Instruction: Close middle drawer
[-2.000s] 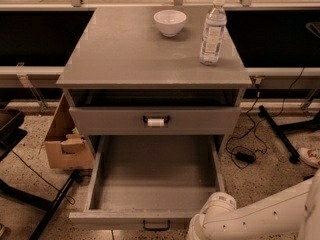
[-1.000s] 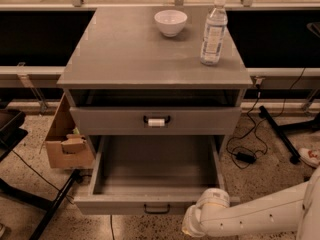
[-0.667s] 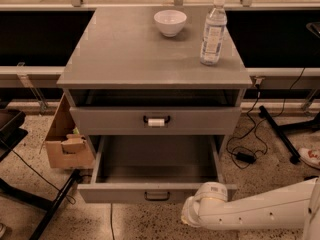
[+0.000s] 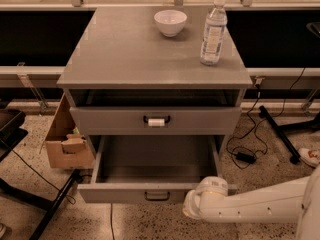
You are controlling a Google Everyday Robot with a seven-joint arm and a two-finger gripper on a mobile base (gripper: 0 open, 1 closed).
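Two drawer fronts show below the grey tabletop (image 4: 125,54): the white-tagged drawer (image 4: 200,120) above, and under it the middle drawer (image 4: 125,193), pulled well out toward the camera. The claw (image 4: 200,204) sits low at the right end of that drawer's front, touching or just beside it; whether it is apart or together cannot be told.

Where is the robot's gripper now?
The gripper sits low and right in the camera view, at the front of the middle drawer, right of its handle.
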